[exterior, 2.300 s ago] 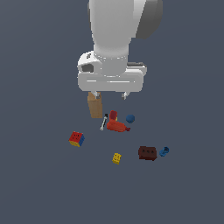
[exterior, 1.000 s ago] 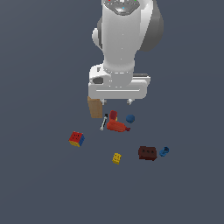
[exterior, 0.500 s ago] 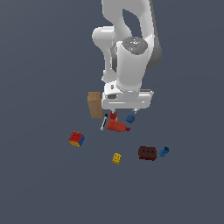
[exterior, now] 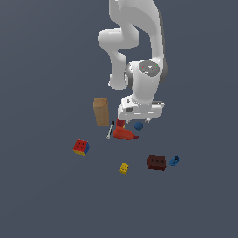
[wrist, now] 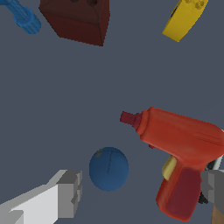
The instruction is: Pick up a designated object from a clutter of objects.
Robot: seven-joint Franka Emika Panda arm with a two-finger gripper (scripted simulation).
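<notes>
the open claw (wrist: 140, 192) is still well above the smooth dark-blue ball (wrist: 109, 169), beside the red drill-shaped toy (wrist: 183, 153), so lowering further seems next.

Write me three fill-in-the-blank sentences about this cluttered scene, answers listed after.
1. The dark-blue ball lies below the gripper's two ____.
2. Beside the ball lies a toy drill coloured ____.
3. The tan box stands ____.

Missing words: fingers; red; upright
</notes>
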